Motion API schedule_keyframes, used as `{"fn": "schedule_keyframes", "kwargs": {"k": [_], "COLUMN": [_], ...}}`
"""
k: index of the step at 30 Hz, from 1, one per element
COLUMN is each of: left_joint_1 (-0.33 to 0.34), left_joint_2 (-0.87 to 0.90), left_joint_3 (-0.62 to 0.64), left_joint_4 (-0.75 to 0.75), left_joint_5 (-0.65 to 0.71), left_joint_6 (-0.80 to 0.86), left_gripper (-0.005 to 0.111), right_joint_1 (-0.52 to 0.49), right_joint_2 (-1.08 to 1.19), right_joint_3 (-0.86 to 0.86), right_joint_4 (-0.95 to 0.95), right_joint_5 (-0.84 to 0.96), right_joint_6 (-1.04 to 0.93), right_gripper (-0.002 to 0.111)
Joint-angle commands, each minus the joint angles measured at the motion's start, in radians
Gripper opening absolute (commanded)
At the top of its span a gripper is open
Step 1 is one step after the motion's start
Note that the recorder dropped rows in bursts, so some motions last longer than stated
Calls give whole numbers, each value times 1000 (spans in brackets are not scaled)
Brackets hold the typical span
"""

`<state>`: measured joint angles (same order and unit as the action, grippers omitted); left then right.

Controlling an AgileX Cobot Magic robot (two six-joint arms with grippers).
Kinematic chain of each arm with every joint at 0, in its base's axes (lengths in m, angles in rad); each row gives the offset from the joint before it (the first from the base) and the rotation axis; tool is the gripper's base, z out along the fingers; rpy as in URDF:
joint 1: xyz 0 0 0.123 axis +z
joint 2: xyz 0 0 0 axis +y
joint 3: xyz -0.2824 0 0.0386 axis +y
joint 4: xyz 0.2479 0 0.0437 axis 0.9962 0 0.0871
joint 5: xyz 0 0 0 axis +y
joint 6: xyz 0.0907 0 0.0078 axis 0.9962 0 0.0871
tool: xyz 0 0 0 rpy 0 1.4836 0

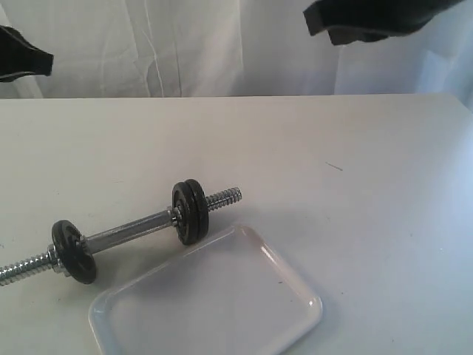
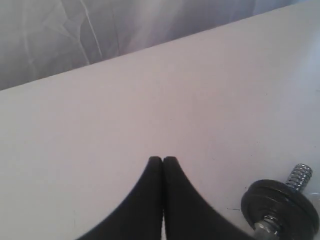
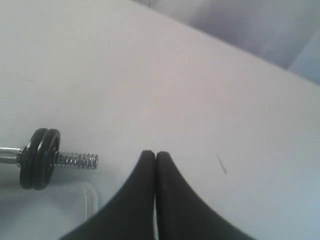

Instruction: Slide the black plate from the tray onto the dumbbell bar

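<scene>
On the chrome dumbbell bar [image 1: 129, 234] stands the black plate [image 1: 196, 211].

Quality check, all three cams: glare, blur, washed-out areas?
Exterior view: curtain creases still visible, white tray barely separates from the table, soft shadow under the dumbbell bar. Left wrist view: soft, pinkish cast, left claw dark without detail. Right wrist view: soft, tray rim faint beside the right claw.

You're at a staged lab bench: plain white table [image 1: 310, 140], with a creased white sheet [image 1: 185, 44] hung behind it as backdrop.
</scene>
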<state>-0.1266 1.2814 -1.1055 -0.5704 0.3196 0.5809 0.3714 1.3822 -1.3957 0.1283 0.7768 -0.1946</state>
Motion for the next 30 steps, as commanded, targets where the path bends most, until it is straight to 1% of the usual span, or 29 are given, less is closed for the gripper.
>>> {"fn": "schedule_keyframes", "kwargs": {"k": [1, 2, 4, 6, 11, 19, 21, 23, 25, 27, 30], "left_joint_1": [2, 2, 2, 2, 2, 2, 2, 2, 2, 2, 2], "left_joint_2": [-231, -283, -371, -427, -467, -467, -467, -467, -467, -467, -467], "left_joint_3": [202, 255, 339, 382, 388, 388, 388, 388, 388, 388, 388], "left_joint_4": [-21, -21, -21, -20, -20, -20, -20, -20, -20, -20, -20], "left_joint_5": [-20, -20, -20, -15, 17, 10, 13, 13, 2, 5, 2], "left_joint_6": [4, 23, 48, 47, 47, 47, 47, 47, 47, 47, 47], "left_gripper": [0, 0, 0, 0, 0, 0, 0, 0, 0, 0, 0], "right_joint_1": [-6, -6, -6, -6, -6, -6, -4, -4, -4, -4, -4], "right_joint_2": [-156, -195, -272, -309, -339, -339, -370, -438, -524, -629, -778], "right_joint_3": [298, 386, 506, 559, 572, 579, 611, 679, 807, 961, 1151], "right_joint_4": [2, 2, 2, 2, 2, -2, -45, -45, -43, -43, -22], "right_joint_5": [-256, -313, -400, -374, -246, -256, -295, -356, -483, -650, -816], "right_joint_6": [-34, -36, -36, -22, -22, -22, -35, -18, 25, 42, 52], "right_gripper": [0, 0, 0, 0, 0, 0, 0, 0, 0, 0, 0]}}
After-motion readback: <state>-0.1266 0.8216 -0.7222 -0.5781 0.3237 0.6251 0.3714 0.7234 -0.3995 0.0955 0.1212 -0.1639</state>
